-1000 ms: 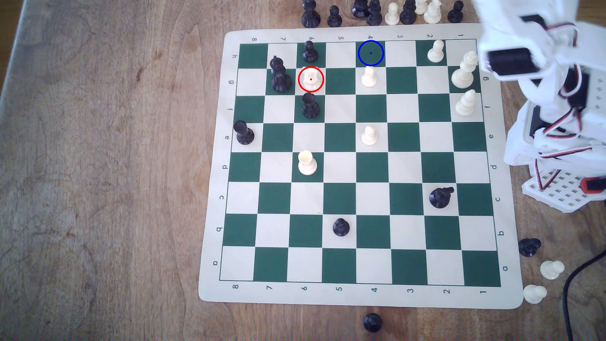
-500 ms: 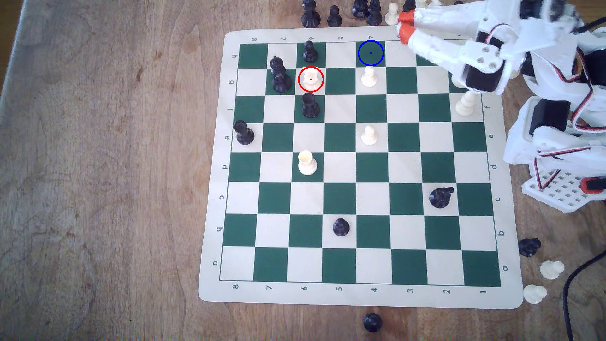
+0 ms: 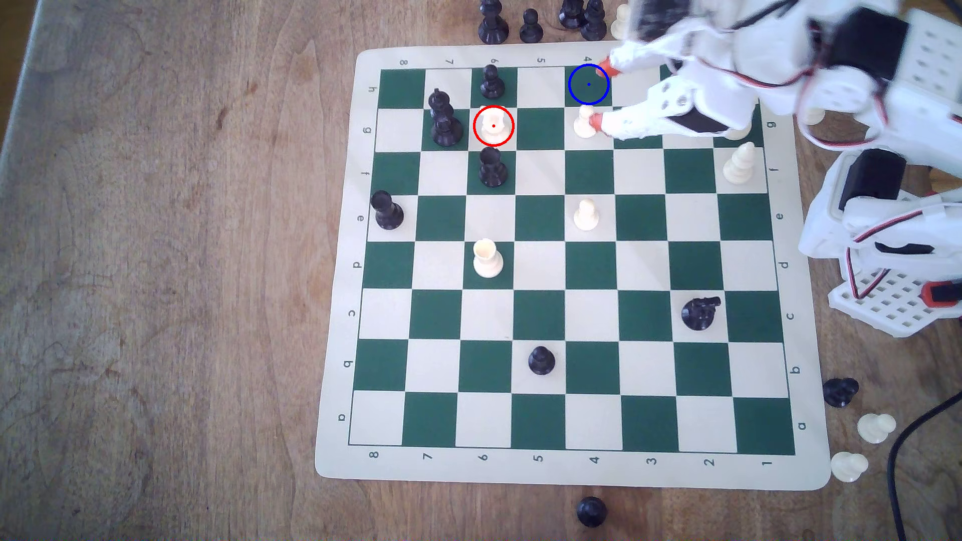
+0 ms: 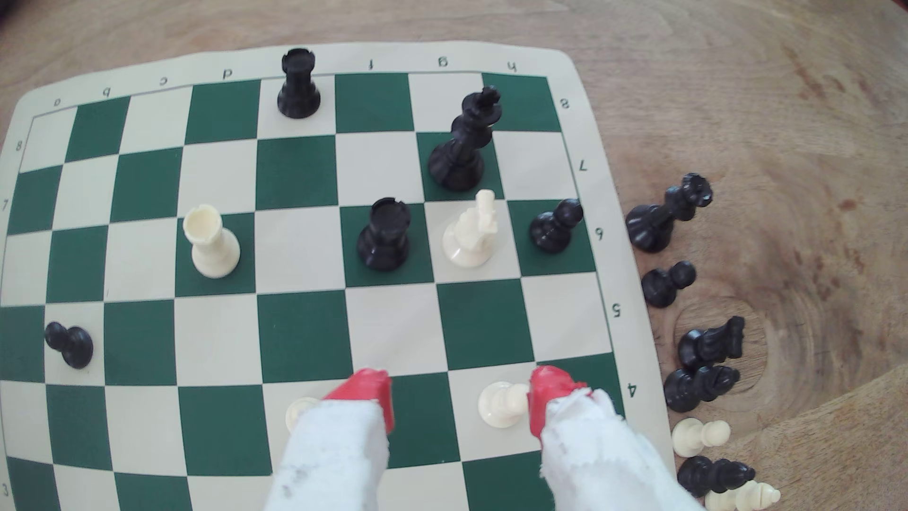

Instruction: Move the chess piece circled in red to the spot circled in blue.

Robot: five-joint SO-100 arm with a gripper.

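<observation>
Gripper spread wide above the board's h4–g4 corner, nothing between its tips.

I see the chessboard (image 3: 338, 364) carrying scattered pieces; my gripper (image 3: 598, 96) straddles the blue-ringed spot (image 3: 580, 91), one red fingertip (image 3: 604, 70) on its rim. The red-circled cream piece (image 3: 493, 127), broad-based with a notched head, stands well ahead of the tips, between two black pieces.

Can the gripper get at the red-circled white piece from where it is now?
Only by moving over to it first. The gripper is open with bare squares ahead, but the white piece sits tight between a black rook and a black pawn.
</observation>
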